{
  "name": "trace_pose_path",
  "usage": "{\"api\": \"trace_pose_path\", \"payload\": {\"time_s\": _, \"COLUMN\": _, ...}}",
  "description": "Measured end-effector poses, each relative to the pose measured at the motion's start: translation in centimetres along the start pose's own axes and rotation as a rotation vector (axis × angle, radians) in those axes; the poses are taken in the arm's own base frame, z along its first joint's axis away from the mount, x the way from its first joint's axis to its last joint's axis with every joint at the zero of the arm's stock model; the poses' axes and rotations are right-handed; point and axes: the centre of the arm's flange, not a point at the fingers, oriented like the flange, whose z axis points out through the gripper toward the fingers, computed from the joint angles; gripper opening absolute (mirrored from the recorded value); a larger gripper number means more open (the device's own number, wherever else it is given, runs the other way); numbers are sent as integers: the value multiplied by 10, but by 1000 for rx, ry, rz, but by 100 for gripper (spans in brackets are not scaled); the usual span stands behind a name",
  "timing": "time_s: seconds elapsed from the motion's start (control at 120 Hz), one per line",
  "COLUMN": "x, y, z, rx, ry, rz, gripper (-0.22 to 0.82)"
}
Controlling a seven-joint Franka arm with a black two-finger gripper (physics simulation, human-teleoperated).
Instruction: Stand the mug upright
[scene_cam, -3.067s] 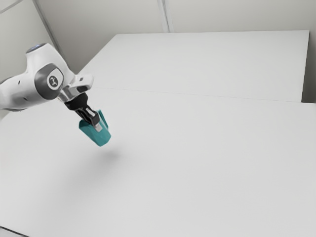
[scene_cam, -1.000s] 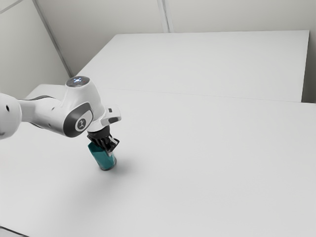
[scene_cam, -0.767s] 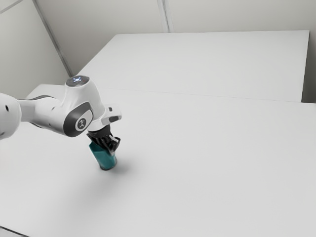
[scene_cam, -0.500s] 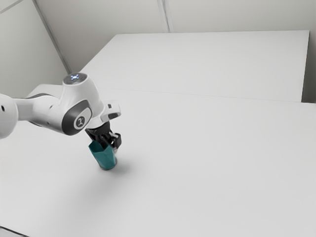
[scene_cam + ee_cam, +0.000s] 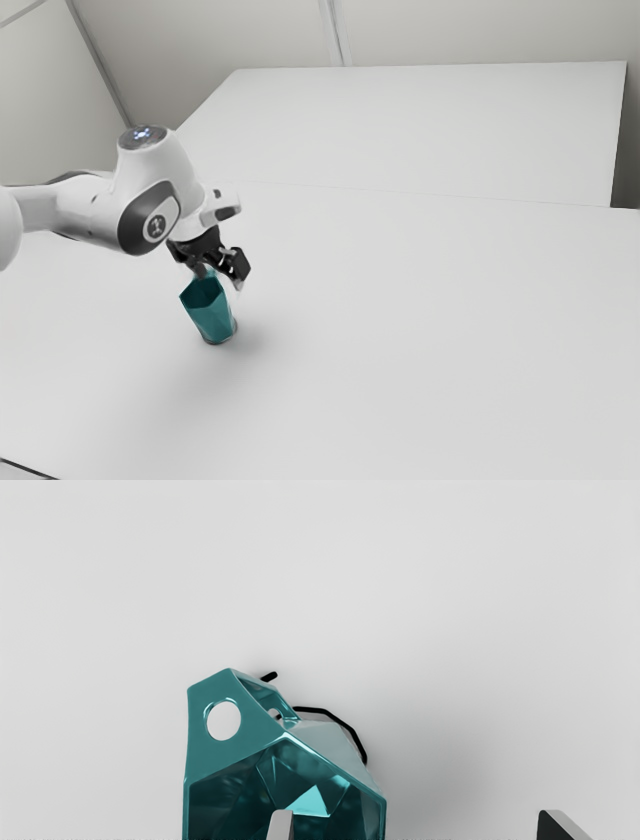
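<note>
The gripper [image 5: 222, 281] hangs just above the rim of the teal mug [image 5: 211, 312], which stands on its base on the table in the exterior view, its opening facing up. Seen from the wrist, the gripper [image 5: 417, 825] is open with its fingers wide apart. One fingertip overlaps the mouth of the faceted mug [image 5: 215, 757]; the other is off to the side over bare table. A handle with a round hole juts from the mug's rim. Part of the mug's near side is cut off from the wrist view.
The white table [image 5: 430, 330] stretches to the exterior view's right. Behind it lies another white surface [image 5: 420, 130], with pale walls beyond. A dark edge or cable crosses the exterior view's lower left corner.
The mug, earlier held tilted in the air, came down onto the table. My gripper has since let go and risen from it, while the mug has stayed in place.
</note>
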Motion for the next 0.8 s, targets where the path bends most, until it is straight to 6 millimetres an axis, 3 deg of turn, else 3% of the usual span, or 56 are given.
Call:
{"api": "trace_pose_path", "payload": {"time_s": 0.25, "x": 31, "y": 2, "z": -49, "rx": -1, "ry": -53, "rz": -25, "gripper": 56}}
{"api": "trace_pose_path", "payload": {"time_s": 0.508, "x": 51, "y": 15, "z": -70, "rx": -5, "ry": -115, "rz": -26, "gripper": 58}}
{"api": "trace_pose_path", "payload": {"time_s": 0.8, "x": 71, "y": 15, "z": -119, "rx": -6, "ry": -143, "rz": -37, "gripper": 58}}
